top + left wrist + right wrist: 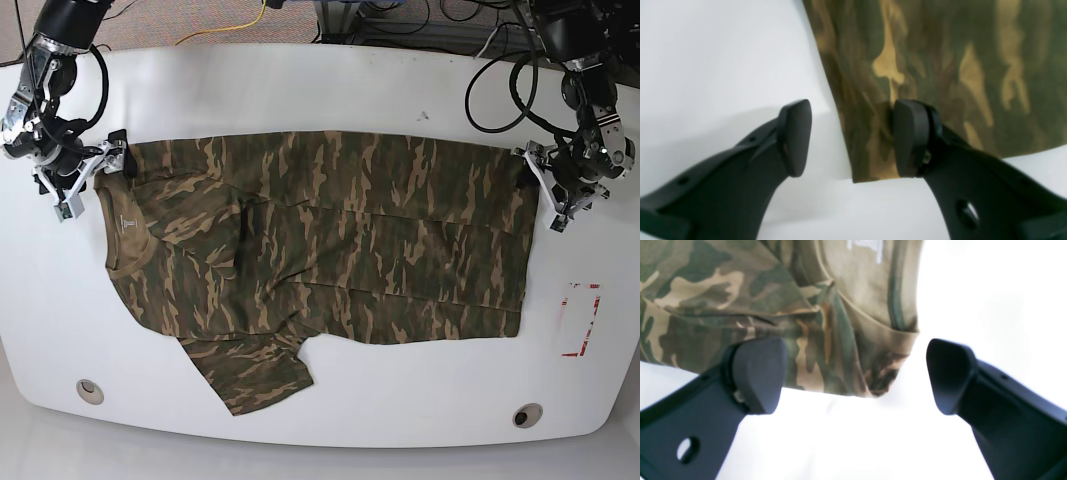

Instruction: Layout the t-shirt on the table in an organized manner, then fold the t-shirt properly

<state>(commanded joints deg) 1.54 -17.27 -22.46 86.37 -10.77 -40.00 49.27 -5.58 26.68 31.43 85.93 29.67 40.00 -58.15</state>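
Sideways, t-shirt spans between both tools.

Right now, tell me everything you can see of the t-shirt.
The t-shirt is soft camouflage cloth in green, brown and tan, lying on the white table with collar toward the right gripper and hem toward the left gripper. One long side is folded over; one sleeve sticks out toward the near edge. Both grippers are open at its far corners.

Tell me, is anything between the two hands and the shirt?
Nothing visible is. The left hand is open over the hem corner of the shirt, and the right hand is open at its collar corner. Around them there is only bare table.
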